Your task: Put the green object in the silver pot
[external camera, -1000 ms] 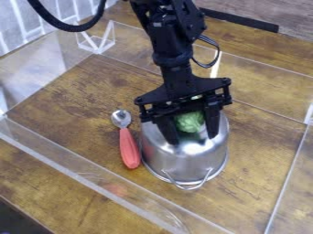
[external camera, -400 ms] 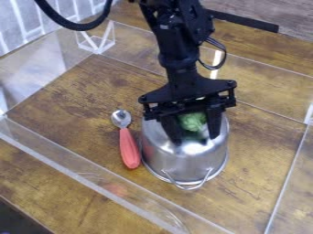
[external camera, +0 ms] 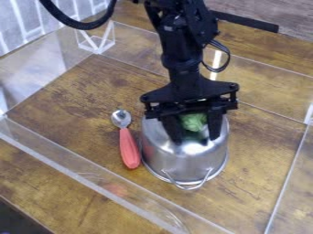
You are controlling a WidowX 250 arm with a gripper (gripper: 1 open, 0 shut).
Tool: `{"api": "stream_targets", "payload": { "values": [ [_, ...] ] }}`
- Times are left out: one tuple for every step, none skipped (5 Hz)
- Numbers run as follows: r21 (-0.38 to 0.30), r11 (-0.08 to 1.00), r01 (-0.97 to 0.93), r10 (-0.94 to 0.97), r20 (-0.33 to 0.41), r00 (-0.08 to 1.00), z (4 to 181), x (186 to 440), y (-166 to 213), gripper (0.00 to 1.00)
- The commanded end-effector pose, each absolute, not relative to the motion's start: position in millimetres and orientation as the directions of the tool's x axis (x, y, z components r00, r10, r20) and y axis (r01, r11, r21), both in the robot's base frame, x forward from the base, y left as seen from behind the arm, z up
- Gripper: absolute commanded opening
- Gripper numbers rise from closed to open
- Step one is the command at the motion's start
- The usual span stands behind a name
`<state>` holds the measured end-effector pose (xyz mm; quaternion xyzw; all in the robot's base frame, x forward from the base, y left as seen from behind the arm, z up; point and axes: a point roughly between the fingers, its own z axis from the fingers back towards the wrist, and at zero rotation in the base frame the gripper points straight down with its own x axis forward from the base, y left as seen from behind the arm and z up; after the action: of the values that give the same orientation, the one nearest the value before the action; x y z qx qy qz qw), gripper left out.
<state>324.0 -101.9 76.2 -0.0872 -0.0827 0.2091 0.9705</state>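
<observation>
The silver pot [external camera: 184,157] stands on the wooden table a little right of centre, shiny and round. Straight above its upturned base my gripper [external camera: 189,122] points down, its black crossbar spanning the pot's width. The green object [external camera: 191,120], light green and bumpy, sits between the fingers [external camera: 173,128] at about the level of the pot's upturned base, and the jaws are closed against it. The lower part of the green object is mostly hidden by the fingers, and the inside of the pot by its upturned base.
A red-handled metal spoon [external camera: 126,141] lies on the table just left of the pot. Clear plastic walls [external camera: 73,174] fence the table at the front and left. A white wire frame [external camera: 95,40] stands at the back left.
The gripper has rolled slightly about its own axis while staying over the pot. The green object remains between the fingers.
</observation>
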Motion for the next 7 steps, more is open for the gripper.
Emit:
{"api": "stream_targets", "payload": {
  "values": [
    [-0.126,0.911,-0.392,0.403,0.073,0.912,44.6,312,-96,0.00],
    [-0.106,0.916,-0.388,0.396,0.073,0.915,40.3,311,-94,0.00],
    [-0.088,0.918,-0.386,0.392,0.073,0.917,36.5,310,-91,0.00],
    [-0.071,0.920,-0.385,0.389,0.072,0.918,32.7,309,-89,0.00],
    [-0.056,0.921,-0.385,0.388,0.070,0.919,29.2,307,-86,0.00],
    [-0.042,0.921,-0.388,0.390,0.067,0.918,25.8,306,-85,0.00],
    [-0.030,0.919,-0.393,0.395,0.064,0.917,22.4,304,-83,0.00]
  ]
}}
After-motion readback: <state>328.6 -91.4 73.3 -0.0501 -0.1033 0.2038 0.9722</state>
